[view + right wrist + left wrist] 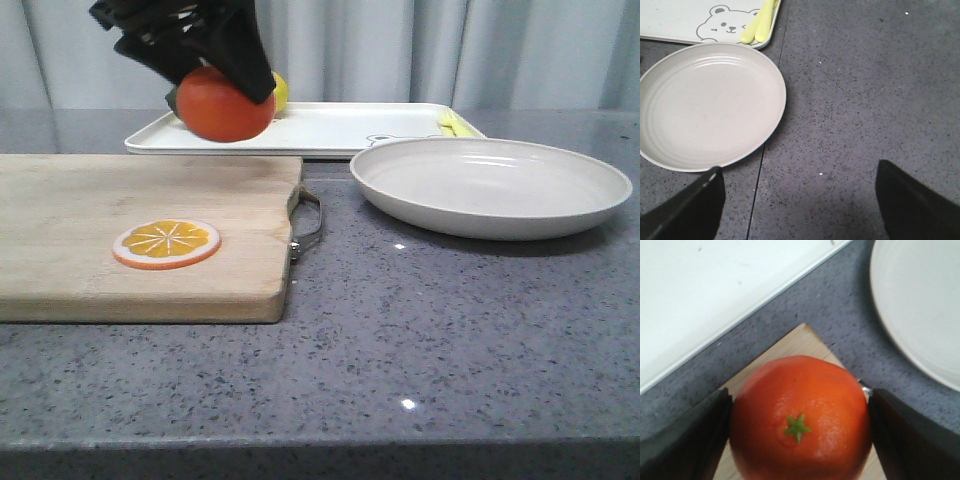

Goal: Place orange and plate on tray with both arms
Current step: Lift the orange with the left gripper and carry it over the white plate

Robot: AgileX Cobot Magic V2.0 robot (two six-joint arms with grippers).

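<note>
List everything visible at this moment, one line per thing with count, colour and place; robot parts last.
orange: 1, bright orange, held in the air over the far corner of the cutting board
plate: 1, off-white, on the counter right of the board, empty
tray: 1, white with a drawn bear, at the back
cutting board: 1, light wood, on the left
orange slice: 1, orange with white rim, on the board
lemon: 1, yellow, mostly hidden behind the orange
yellow utensils: pale yellow, on the tray's corner, count unclear
counter: grey speckled
left gripper: black, jaws closed on the orange
right gripper: black, jaws open above the counter beside the plate
</note>
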